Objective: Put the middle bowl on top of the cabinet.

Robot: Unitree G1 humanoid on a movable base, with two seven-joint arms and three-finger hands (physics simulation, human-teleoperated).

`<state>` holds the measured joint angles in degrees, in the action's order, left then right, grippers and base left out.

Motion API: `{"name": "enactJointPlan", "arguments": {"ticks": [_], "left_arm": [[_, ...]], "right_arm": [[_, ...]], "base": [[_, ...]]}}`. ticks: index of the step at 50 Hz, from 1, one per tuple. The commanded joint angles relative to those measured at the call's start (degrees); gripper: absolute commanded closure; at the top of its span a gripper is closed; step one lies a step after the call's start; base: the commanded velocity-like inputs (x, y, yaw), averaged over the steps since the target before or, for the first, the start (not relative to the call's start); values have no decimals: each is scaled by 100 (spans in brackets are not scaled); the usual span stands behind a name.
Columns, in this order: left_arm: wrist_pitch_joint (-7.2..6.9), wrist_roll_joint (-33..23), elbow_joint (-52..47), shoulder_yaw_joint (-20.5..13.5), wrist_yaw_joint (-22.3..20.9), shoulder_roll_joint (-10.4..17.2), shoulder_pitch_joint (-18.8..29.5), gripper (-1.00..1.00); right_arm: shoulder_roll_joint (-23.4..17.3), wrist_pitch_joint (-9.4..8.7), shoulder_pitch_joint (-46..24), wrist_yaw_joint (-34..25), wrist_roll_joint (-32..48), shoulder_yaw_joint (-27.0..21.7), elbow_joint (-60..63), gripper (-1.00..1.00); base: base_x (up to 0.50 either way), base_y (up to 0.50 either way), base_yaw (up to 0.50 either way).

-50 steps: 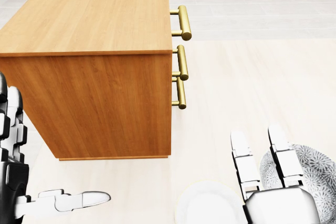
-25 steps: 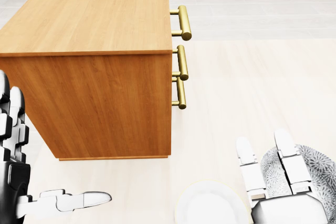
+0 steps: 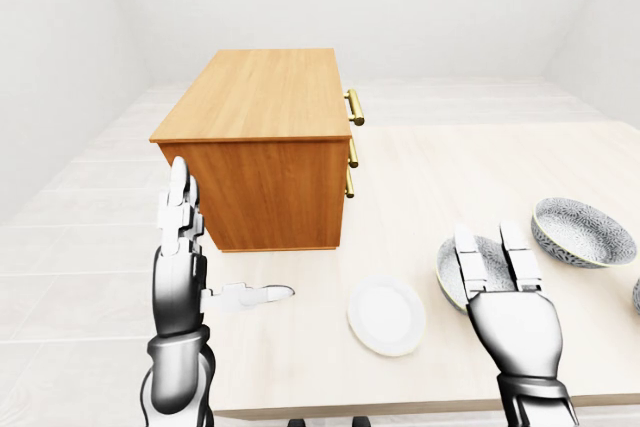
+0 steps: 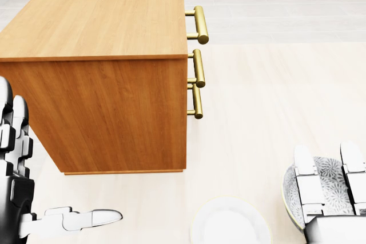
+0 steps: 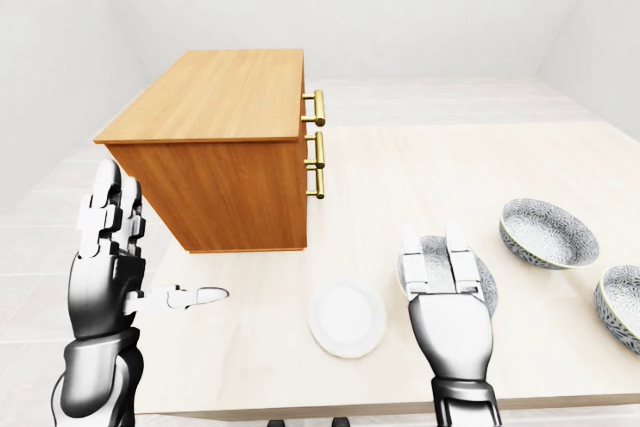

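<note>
Nearest, the left hand (image 5: pixel 105 277) stands open and empty, fingers upright, thumb out. The right hand (image 5: pixel 447 307), flat, spread and empty, hovers over the first patterned bowl (image 4: pixel 330 181), right of the wooden cabinet (image 5: pixel 215 97). A smooth white plate (image 5: pixel 346 318) lies between the hands. The middle bowl (image 5: pixel 548 231), round and grey-speckled, sits further right of the cabinet, beyond the right fingertips and to their right; that hand is nearer. A third bowl (image 5: pixel 622 309) is rightmost.
</note>
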<state>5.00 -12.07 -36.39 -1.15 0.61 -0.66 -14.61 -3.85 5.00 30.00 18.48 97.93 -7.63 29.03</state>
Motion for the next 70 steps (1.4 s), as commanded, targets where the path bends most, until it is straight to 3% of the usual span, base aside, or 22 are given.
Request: {"name": "enactJointPlan", "arguments": {"ticks": [1,5,7,8,12,16,18,20,24,28,30,35,39,52,62,65,66,68,70], "left_arm": [[0,-9,-11,5,0,2,-8,-100],[0,-1,15,-6,3,5,2,-100],[0,-19,38,1,4,6,14,-100],[0,-22,9,6,2,2,6,-100],[0,-49,17,22,3,1,19,-100],[0,19,-14,16,-7,-5,12,-100],[0,50,4,-16,-2,4,26,-100],[0,5,25,-1,-1,6,29,-100],[0,-26,32,15,-2,10,23,-100],[0,-43,28,30,-10,13,5,-100],[0,-38,34,27,-11,14,12,-100],[0,-61,85,46,-22,25,10,-100],[0,-65,62,60,-32,22,-8,-100],[0,-83,58,78,-29,23,-27,-100],[0,-89,94,89,-31,30,-8,-100],[0,-92,110,92,-31,31,-7,-100],[0,-89,135,81,-27,34,7,-100],[0,-80,137,77,-28,33,13,-100],[0,-84,106,90,-34,30,-8,-100]], "right_arm": [[119,0,-143,156,-17,-309,-327,-100],[79,0,-289,435,76,-402,-902,-100],[19,0,-361,204,97,-453,-993,-100],[32,0,-385,495,58,-499,-1289,-100],[-6,0,-391,612,133,-487,-1494,-100],[-29,0,-492,313,226,-373,-1390,-100],[-14,0,-585,590,350,-305,-1807,-100],[-102,0,-532,338,208,-324,-1539,-100],[-182,0,-479,426,69,-425,-1658,-100],[-215,-133,-582,875,140,-470,-2319,-100],[-279,-188,-550,652,141,-513,-2094,-100],[-319,-157,-526,663,-46,-620,-2099,-100],[-314,-271,-627,908,38,-620,-2539,-100],[-410,-444,-768,859,59,-492,-2712,-100],[-472,-499,-820,984,-52,-498,-2895,-100],[-512,-487,-831,748,-71,-459,-2687,-100],[-482,-552,-914,979,0,-422,-3021,-100],[-527,-443,-855,824,-123,-365,-2793,-100],[-545,-453,-869,868,-120,-363,-2878,-100]], "base": [[0,0,0],[0,0,0],[0,0,0],[0,0,0],[0,0,0],[0,0,0],[0,0,0],[0,0,0],[0,0,0],[0,0,0],[0,0,0],[0,0,0],[0,0,0],[0,0,0],[0,0,0],[0,0,0],[0,0,0],[0,0,0],[0,0,0]]}}
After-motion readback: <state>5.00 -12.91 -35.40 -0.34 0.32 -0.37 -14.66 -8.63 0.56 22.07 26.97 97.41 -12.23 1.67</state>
